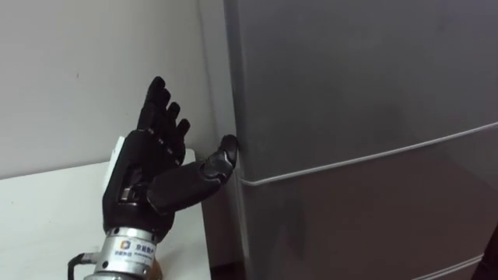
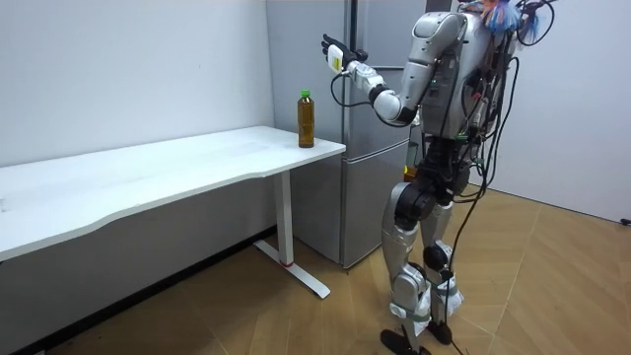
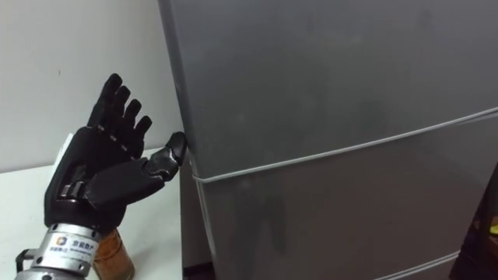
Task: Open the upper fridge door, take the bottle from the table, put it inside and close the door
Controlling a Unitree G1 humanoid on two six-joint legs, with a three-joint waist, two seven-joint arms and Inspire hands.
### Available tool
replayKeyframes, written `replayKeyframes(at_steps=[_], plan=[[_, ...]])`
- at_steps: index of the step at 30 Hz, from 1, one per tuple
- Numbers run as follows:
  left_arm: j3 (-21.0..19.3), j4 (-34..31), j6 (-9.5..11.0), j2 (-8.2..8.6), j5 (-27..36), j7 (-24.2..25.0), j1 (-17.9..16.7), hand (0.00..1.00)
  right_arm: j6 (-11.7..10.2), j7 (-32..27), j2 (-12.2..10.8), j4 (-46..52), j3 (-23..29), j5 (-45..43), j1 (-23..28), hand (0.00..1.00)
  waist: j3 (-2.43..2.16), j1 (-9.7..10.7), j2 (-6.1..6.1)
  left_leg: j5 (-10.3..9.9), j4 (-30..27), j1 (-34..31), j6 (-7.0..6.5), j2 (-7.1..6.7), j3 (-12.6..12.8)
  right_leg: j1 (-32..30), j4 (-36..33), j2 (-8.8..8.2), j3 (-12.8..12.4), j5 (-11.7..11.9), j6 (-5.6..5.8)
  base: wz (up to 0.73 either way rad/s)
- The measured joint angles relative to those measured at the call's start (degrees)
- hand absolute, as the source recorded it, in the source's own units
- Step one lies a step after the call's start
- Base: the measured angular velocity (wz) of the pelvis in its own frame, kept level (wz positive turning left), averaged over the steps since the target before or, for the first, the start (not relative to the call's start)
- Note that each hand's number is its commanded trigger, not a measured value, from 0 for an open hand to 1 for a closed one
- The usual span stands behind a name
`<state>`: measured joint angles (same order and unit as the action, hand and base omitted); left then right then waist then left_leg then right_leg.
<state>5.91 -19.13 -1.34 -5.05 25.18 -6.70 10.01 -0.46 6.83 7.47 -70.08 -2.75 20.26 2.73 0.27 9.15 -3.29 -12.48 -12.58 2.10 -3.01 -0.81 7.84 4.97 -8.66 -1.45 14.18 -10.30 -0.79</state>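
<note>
The bottle [image 2: 307, 119], filled with amber liquid and topped by a green cap, stands upright at the corner of the white table [image 2: 148, 177] nearest the fridge. Its amber body [image 3: 110, 257] peeks out just below my left wrist. My left hand [image 1: 148, 167] is raised and open, fingers straight and spread, empty. Its thumb tip touches the left edge of the grey upper fridge door [image 1: 350, 78], just above the seam with the lower door [image 1: 373, 218]. Both doors are shut. In the room view I stand upright facing the fridge [image 2: 370, 138] with my left hand [image 2: 338, 54] held up.
A white wall runs behind the table and beside the fridge. The table top [image 1: 47, 218] lies below and to the left of my hand. Wooden floor stretches behind me in the room view.
</note>
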Motion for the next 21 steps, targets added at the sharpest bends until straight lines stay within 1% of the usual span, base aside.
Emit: replayKeyframes(at_steps=[3, 4, 9, 11, 14, 16, 21], plan=[[0.1, 0.0, -0.1, 0.11, 0.0, 0.1, 0.0, 0.00, 0.2, -0.1, 0.2, 0.0, -0.5, 0.2, -0.2, 0.00, 0.03, 0.0, -0.25, 0.0, -0.1, -0.2, 0.00, 0.01, 0.0, 0.0, 0.0, 0.00, 0.0, 0.0, 0.00, 0.05], [0.4, 0.0, -0.1, 0.14, 0.0, 0.1, 0.0, 0.00, 0.3, 0.0, 0.2, 0.0, -0.5, 0.2, -0.2, 0.00, -0.02, 0.2, -0.35, 0.0, -0.2, -0.3, 0.00, 0.00, 0.0, -0.1, 0.0, 0.01, 0.0, 0.0, 0.00, 0.07], [1.9, 0.0, -0.5, 0.14, 0.2, 0.8, 0.0, 0.00, 0.6, 0.1, 0.5, -0.1, -0.7, 0.2, -0.4, 0.00, 0.03, 0.1, -0.54, 0.1, -0.2, -0.5, -0.11, -0.04, 0.0, -0.1, 0.0, -0.02, -0.1, 0.0, 0.00, 0.05], [2.6, 0.0, -0.9, 0.18, 0.8, 1.3, 0.0, 0.00, 0.6, 0.3, 0.9, -0.1, -1.6, 0.3, -0.7, 0.00, 0.09, 0.1, -0.80, 0.1, -0.2, -0.6, -0.15, -0.05, 0.0, -0.1, 0.0, -0.05, -0.2, 0.0, 0.01, 0.02], [3.4, 0.0, -1.3, 0.15, 1.4, 1.9, 0.0, 0.00, 0.9, 0.6, 1.5, 0.0, -2.8, 0.2, -1.2, 0.00, -0.01, 0.1, -1.05, 0.1, -0.1, -0.8, -0.16, -0.05, 0.0, -0.3, 0.0, -0.04, -0.2, 0.0, 0.01, 0.00], [4.2, 0.0, -1.3, 0.17, 1.6, 2.6, 0.0, 0.00, 1.3, 0.9, 1.6, 0.0, -2.9, 0.2, -1.3, 0.00, -0.03, 0.1, -1.13, 0.1, -0.1, -0.9, -0.17, -0.04, 0.1, -0.5, 0.0, -0.04, -0.2, 0.0, 0.01, 0.00], [5.6, 0.0, -1.4, 0.09, 2.3, 3.7, 0.5, 0.00, 1.3, 0.9, 1.7, 0.0, -3.6, 0.4, -1.4, 0.00, -0.02, 0.1, -1.10, 0.2, -0.2, -1.5, -0.23, -0.04, 0.3, -1.1, -0.1, -0.07, -0.3, 0.0, 0.00, 0.00]])
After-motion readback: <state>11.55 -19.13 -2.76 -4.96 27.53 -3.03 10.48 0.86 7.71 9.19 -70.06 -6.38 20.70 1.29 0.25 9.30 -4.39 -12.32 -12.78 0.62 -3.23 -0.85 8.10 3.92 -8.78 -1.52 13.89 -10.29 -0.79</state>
